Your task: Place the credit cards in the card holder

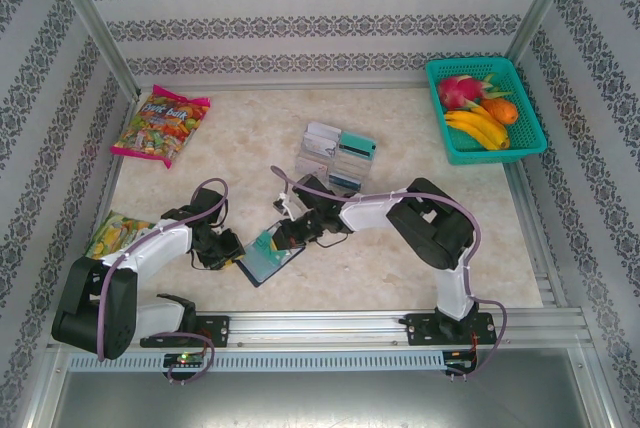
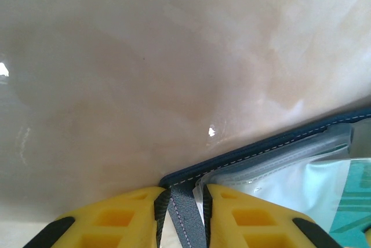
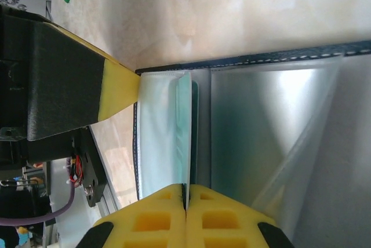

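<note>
Candy bag (image 1: 160, 126) is lying at the far left of the table (image 1: 397, 260), and nearer the arms a green-and-yellow snack packet (image 1: 114, 233) is sitting by the left wall. Holding still, the left gripper (image 1: 234, 256) is reaching rightward and pinning the card holder (image 1: 258, 270) by its left corner. On its wrist camera the two yellow fingers (image 2: 116, 222) are standing narrowly apart with the navy, white-stitched edge (image 2: 272, 142) lying unclamped beneath them, so it is only holding the holder down. The holder is lying open and flat on the table near the front, right between the two grippers, its clear inner pockets facing up. A teal card (image 1: 265, 242) is standing at the holder's pocket. From the right wrist it is showing edge-on (image 3: 184, 126), running up from the fingertips into the fold between two pockets, while the left arm's yellow finger (image 3: 119, 94) is touching the holder's corner beside it. The right gripper (image 1: 283, 238) is coming in from the right with its fingers (image 3: 145, 225) pressed tight together, nipping that thin card's near edge. Further right and farther back, well apart from the holder, the clear tray (image 1: 312, 162) is holding more credit cards (image 1: 322, 135), white-grey ones and a teal one. At the far right corner a green basket (image 1: 455, 148) is holding fruit: bananas, an orange, a pink dragon fruit.
</note>
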Available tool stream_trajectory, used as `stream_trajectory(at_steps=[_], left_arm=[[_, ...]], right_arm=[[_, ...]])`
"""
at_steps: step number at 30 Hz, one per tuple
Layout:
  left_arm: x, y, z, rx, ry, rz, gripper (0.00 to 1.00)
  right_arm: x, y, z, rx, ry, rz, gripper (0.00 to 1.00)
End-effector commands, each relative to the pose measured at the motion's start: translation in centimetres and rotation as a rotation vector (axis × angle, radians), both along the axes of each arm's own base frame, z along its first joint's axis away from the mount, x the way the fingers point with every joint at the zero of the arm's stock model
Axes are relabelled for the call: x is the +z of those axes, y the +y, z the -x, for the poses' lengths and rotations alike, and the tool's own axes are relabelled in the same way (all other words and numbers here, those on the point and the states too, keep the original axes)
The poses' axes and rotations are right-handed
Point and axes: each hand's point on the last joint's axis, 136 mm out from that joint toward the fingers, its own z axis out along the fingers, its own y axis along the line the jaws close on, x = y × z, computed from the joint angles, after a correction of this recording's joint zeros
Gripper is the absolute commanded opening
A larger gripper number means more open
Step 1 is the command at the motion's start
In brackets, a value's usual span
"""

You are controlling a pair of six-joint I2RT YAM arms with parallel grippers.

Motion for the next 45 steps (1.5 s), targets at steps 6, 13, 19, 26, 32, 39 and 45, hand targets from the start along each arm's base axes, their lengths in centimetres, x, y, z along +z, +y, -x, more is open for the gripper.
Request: stream_trajectory(at_steps=[6,13,19,26,32,39,45], left_arm=[[-1.3,0.6,-0.1,-0.007,-0.009,-0.034,0.25],[-1.2,0.6,-0.2,-0.008,-0.015,-0.034,0.24],[-1.0,0.6,-0.3,-0.008,-0.020,-0.037,0.23],[-0.9,0.8,-0.3,-0.011,-0.018,-0.046,0.22],[-0.7,0.8,-0.3,-0.009,-0.025,-0.047,0.22],[-0.7,0.8,-0.4,-0.011,-0.028,-0.047,0.22],[-0.8,0.6,-0.5,-0.013,-0.028,-0.041,0.22]], right_arm=[[-2.2,0.4,1.7,0.006,-0.001,0.108,0.00],[-2.7,0.8,2.5,0.045,-0.022,0.149,0.00],[-2.4,-0.5,2.3,0.049,-0.082,0.218,0.16],[-0.6,-1.3,1.5,0.042,-0.179,0.263,0.26],[1.1,-1.2,1.1,0.046,-0.249,0.277,0.33],[2.4,-1.3,0.7,0.031,-0.287,0.273,0.34],[3.8,-1.9,0.0,0.000,-0.335,0.283,0.34]])
